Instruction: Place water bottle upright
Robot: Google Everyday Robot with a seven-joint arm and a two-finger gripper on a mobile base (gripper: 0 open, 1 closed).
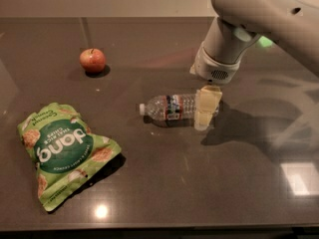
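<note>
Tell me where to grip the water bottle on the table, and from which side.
Grip the water bottle across its ribbed body near the base, coming from above. It lies on its side, cap pointing left, so the body is exposed from the top; a hold at the base end should let it pivot upright. The gripper sits over that end.
</note>
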